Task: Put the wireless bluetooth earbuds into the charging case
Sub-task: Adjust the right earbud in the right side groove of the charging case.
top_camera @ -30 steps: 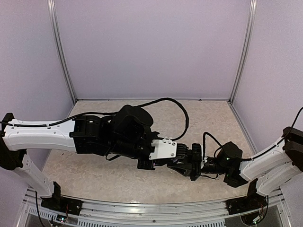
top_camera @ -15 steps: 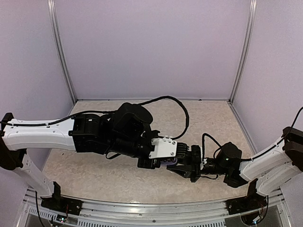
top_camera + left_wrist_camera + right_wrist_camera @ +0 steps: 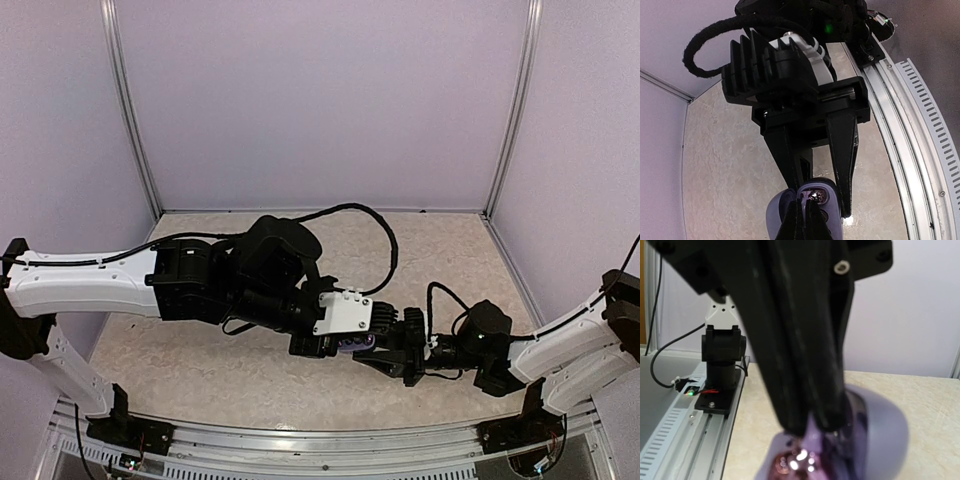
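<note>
A: Ok, status near to far pls. Jaws first.

B: Near edge: rail, arm bases at 7 and 5 o'clock of the table. Both arms meet just inboard, approx 5 o'clock of table centre.

B: right gripper comes in from 4 o'clock and is clamped on the charging case, one finger per side. left gripper is clenched, tips pressed together and pointing into the open case. Can't tell if anything's pinched between the tips, too small.

A: Buds?

B: One earbud visible: dark, shiny, sitting in a well of the case, touching or just beside the left tips at their 12 o'clock in the left wrist view. Other buds hidden under the arms.

A: Case state?

B: Purple, lid swung open at 9 o'clock of the base. Right wrist view shows the shut left fingers dropping onto the glossy inside.

B: Further out: black cable loops toward 12 o'clock, then lilac walls.
</note>
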### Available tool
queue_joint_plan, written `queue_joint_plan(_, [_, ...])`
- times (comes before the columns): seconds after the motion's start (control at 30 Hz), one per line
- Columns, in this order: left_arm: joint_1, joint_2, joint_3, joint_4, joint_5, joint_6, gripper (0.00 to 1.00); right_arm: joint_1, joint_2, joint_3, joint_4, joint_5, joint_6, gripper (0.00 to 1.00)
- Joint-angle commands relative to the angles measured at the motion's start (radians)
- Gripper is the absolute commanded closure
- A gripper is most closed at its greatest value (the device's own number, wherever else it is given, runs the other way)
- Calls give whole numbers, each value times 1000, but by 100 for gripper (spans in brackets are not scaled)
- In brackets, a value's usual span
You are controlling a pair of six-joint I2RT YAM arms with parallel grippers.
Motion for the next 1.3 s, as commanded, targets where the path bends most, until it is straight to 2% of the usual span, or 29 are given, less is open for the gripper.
queue_joint_plan(0.0, [-8,29,-22,-24,-4,-13,100,14,-37,34,18,3,5,100])
queue_joint_plan(0.4, [-51,99,-29,-94,-82,34,100,14,-74,32,12,20,14,100])
queue_joint_plan(0.6, [-58,110,-48,-77,-117,35,100,13,-88,34,9,5,3,100])
queue_joint_plan(0.77, [-56,131,-46,-38,-202,14,100,14,-97,41,-2,-20,-10,100])
queue_joint_plan(0.93, [-37,143,-36,-48,-138,-8,100,14,-105,37,-8,-22,-18,100])
queue_joint_plan(1.03, [-36,116,-50,-25,-114,-8,97,14,-103,34,-6,-18,-19,100])
queue_joint_plan(1.17, [-29,64,-60,13,-111,-3,87,14,-87,30,8,-9,-12,100])
queue_joint_plan(1.27, [-27,21,-59,29,-125,6,85,13,-79,23,10,3,-6,100])
